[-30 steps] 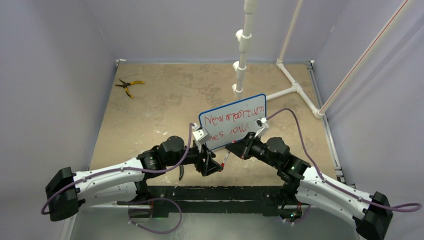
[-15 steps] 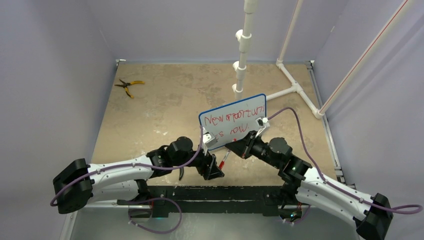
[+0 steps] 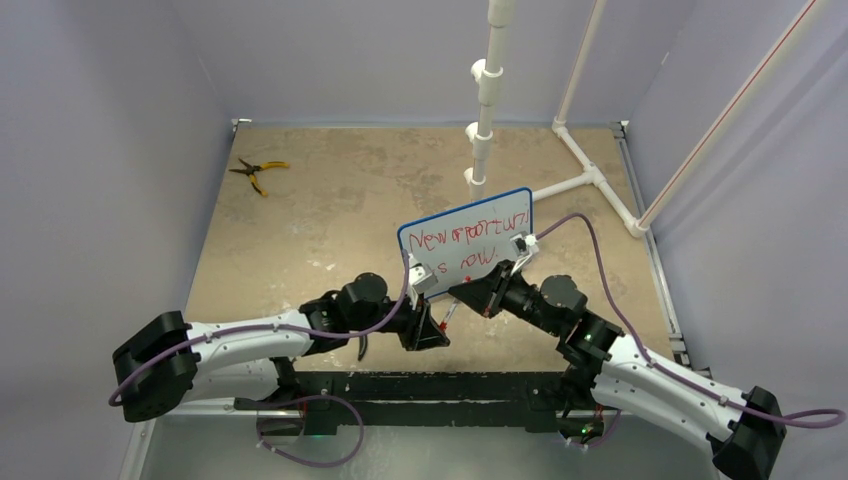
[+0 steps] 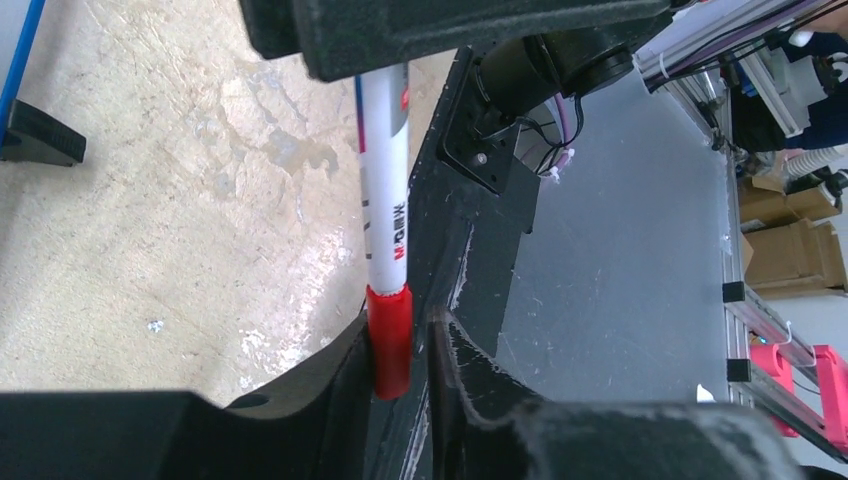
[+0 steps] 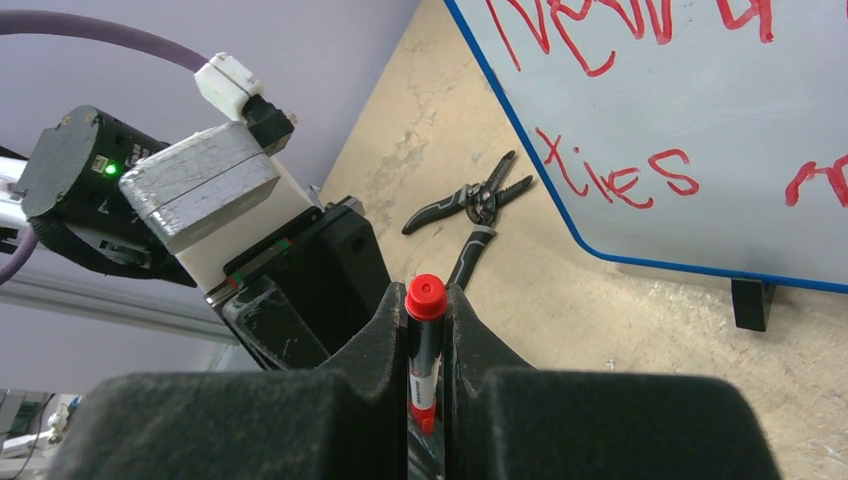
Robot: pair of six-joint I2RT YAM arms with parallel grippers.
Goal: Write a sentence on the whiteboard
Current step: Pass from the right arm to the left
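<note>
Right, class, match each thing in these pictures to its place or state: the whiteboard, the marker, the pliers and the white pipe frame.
Things:
1. whiteboard
2. marker
3. pliers
4. white pipe frame

Places or states:
A. lying flat near the far left corner of the table
B. clamped in the right gripper
C. standing upright, with a red sentence on it
D. rising behind the whiteboard

Pairs: 1-C, 2-B, 3-A, 4-D

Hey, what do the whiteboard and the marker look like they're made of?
The whiteboard: smooth, evenly white face, maybe melamine or coated steel; its thin blue frame looks plastic. The marker: smooth white barrel with printed lettering and a red end, apparently plastic.
</note>
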